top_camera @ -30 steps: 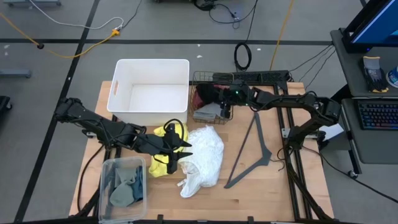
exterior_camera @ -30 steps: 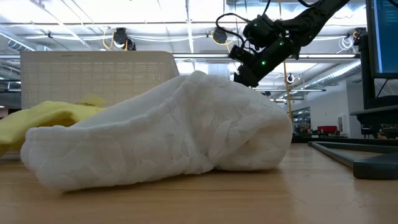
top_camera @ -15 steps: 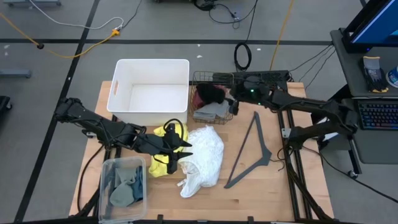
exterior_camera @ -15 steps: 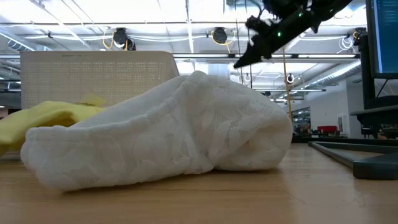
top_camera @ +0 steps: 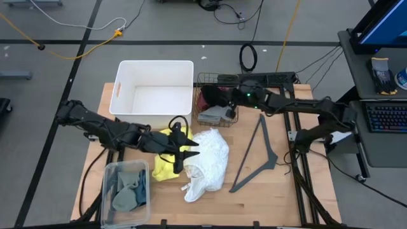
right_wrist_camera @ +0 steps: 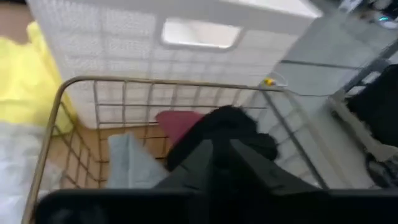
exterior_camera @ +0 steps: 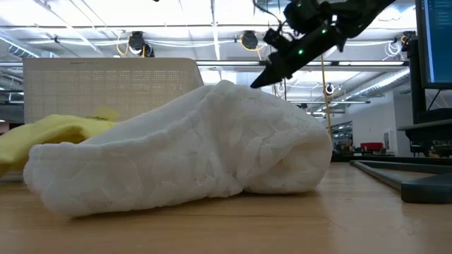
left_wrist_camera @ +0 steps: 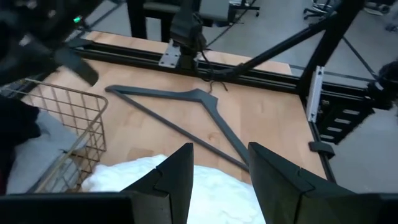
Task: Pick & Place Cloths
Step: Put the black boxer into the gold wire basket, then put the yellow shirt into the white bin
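High view, table [top_camera: 299,197]: wooden top, my two arms reaching in from either side.
Left hand [top_camera: 181,154]: mine, raised over the middle of the table, at the seam where the yellow cloth meets the white cloth; fingers [left_wrist_camera: 174,180] apart with a plain gap between them, nothing clamped (the white cloth lies just below them in the left wrist view).
Right hand [top_camera: 236,97]: mine, raised above the right edge of the wire basket; fingers [right_wrist_camera: 249,163] drawn together, empty, so far as the right wrist view shows.
Yellow cloth [top_camera: 166,166]: crumpled on the table, touching the white cloth on its left, just in front of the white bin.
White cloth [top_camera: 208,164]: largest heap, mid-table, filling most of the low view [exterior_camera: 198,148].
Wire basket [top_camera: 205,79]: stands right of the white bin, touching or nearly so.
Black cloth [right_wrist_camera: 230,127]: in the basket, far end.
Maroon cloth [right_wrist_camera: 177,123]: in the basket, beside the black one.
Grey cloth [top_camera: 215,114]: in the basket, near end.
White bin [top_camera: 154,92]: at the back of the table, nothing seen inside.
Clear tub [top_camera: 125,191]: near left corner, holding the teal and sage cloths [top_camera: 130,189].
Hanger [top_camera: 257,154]: dark, flat on the table, right of the white cloth, apart from it.
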You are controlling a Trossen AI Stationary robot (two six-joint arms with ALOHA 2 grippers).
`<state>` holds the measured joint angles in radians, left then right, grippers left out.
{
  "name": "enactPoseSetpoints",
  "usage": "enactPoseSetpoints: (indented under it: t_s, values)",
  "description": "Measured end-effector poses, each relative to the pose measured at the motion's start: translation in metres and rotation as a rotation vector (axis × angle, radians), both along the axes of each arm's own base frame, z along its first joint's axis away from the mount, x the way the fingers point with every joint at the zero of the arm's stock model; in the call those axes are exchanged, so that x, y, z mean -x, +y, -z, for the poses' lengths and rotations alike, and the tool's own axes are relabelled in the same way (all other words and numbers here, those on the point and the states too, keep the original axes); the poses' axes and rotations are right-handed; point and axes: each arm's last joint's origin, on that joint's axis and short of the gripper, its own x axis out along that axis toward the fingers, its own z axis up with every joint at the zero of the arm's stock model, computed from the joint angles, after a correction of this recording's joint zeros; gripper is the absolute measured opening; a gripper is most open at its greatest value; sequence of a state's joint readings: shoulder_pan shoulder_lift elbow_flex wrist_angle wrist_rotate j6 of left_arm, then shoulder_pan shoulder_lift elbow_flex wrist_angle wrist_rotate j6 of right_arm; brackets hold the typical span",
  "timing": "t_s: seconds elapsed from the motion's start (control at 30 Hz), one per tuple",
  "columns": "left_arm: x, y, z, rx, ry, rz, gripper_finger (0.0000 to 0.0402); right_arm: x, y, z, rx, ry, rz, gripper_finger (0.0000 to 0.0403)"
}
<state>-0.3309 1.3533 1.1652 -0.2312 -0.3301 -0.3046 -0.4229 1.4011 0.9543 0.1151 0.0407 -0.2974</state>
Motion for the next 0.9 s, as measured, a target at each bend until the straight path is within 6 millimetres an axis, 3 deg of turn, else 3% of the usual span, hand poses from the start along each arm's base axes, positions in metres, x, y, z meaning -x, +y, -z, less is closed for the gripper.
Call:
enactPoseSetpoints:
  t_s: [0.1, 0.5, 0.67, 0.9]
  values:
    - [-0.002, 0.005, 0.0, 0.014, 0.007, 0.024, 0.0152, -0.012, -0.005, 0.009, -0.016, 0.031, -0.019, 0.0009]
    - [-0.004, 0.011, 0.001, 0.034, 0.015, 0.051, 0.0152, -0.04, -0.044, 0.033, -0.048, 0.352, 0.127, 0.0004]
    - [-0.004, 0.011, 0.001, 0.029, 0.016, 0.052, 0.0152, -0.046, -0.049, 0.017, 0.065, 0.382, 0.166, 0.0006]
    - [-0.004, 0.01, 0.001, 0.046, 0.015, 0.048, 0.0152, -0.024, -0.029, -0.028, 0.123, 0.33, 0.169, 0.0006]
